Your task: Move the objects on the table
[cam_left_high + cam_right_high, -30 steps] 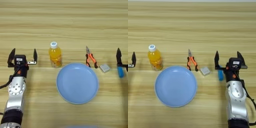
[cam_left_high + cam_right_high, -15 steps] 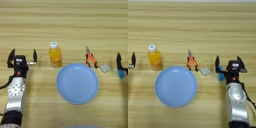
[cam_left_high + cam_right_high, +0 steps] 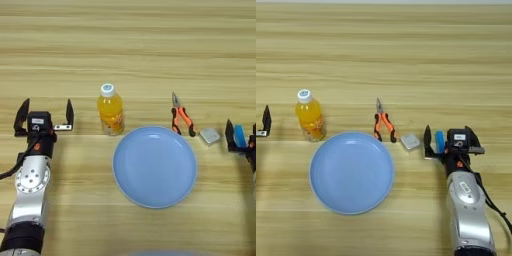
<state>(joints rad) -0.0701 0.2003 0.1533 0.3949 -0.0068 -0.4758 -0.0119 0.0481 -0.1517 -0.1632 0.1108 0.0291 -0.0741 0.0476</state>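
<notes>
Right gripper (image 3: 450,141): jaws wide apart, blue bar (image 3: 440,140) between them, ungripped.
Left gripper (image 3: 44,114): jaws spread, empty, parked.

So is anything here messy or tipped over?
No, nothing stands out. The bottle stands upright, the plate lies flat, and the pliers and grey block sit beside it. The right gripper has its fingers around the blue bar.
</notes>
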